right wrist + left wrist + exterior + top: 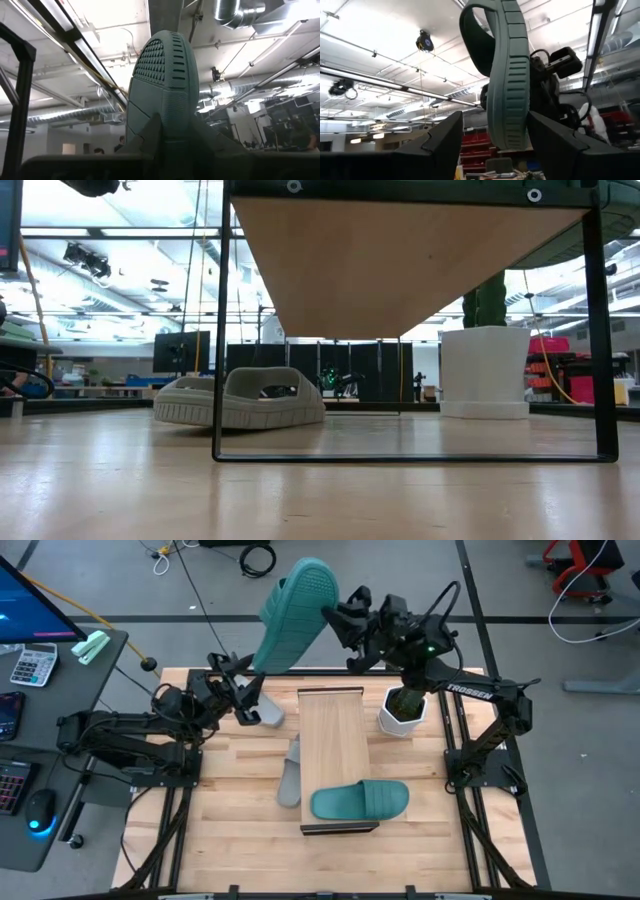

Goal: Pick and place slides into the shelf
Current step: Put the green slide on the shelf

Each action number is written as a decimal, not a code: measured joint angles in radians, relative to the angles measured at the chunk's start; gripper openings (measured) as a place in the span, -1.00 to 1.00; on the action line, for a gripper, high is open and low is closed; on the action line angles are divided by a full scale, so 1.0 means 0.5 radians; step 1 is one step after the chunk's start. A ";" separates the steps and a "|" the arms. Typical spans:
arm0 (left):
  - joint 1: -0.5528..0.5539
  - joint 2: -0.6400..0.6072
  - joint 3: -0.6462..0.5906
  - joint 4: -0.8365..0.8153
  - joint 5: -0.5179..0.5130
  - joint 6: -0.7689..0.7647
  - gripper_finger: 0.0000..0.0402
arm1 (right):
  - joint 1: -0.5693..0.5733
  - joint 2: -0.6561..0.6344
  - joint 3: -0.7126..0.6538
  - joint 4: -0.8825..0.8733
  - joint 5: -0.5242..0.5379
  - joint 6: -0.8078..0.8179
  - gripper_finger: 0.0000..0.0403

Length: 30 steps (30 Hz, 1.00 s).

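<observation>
A teal slide (295,615) is held high above the table's far edge, slanting, with its ribbed sole facing up. My right gripper (338,618) is shut on it. My left gripper (248,690) is open. Its two fingers (442,145) stand on either side of the slide's lower end (507,135), and a gap shows beside it. A second teal slide (360,800) lies flat on the near end of the shelf's top (332,730). A grey slide (290,775) lies sole down on the table left of the shelf. My right gripper pinches the teal slide's edge (167,122) between its two fingers, which cover the exact spot. The fingers come from the table's right, slanting upward. The slide is lifted clear of everything and rises past the fingers, sole (162,65) toward the wrist camera.
A white pot with a green plant (403,710) stands right of the shelf's far end. Another grey piece (265,715) lies by the shelf's far left corner, under my left gripper. A desk with a calculator (35,665) stands beyond the table's left edge.
</observation>
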<state>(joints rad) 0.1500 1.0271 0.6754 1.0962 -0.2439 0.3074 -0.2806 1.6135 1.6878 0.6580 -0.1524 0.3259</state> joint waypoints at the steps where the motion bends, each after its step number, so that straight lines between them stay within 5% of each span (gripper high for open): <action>1: 0.002 0.000 0.000 0.003 0.036 -0.040 0.14 | 0.000 0.000 0.000 0.014 0.001 0.016 -0.66; 13: 0.111 0.017 0.001 0.022 0.248 -0.481 0.11 | -0.011 0.047 0.004 0.056 0.012 0.132 -0.66; 30: 0.112 0.281 0.002 0.439 0.297 -0.541 -0.11 | -0.011 0.101 0.001 0.177 0.038 0.169 -0.66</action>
<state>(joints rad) 0.2058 1.1678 0.6762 1.3156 -0.0956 0.0368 -0.2859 1.6642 1.6882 0.7465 -0.1337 0.4105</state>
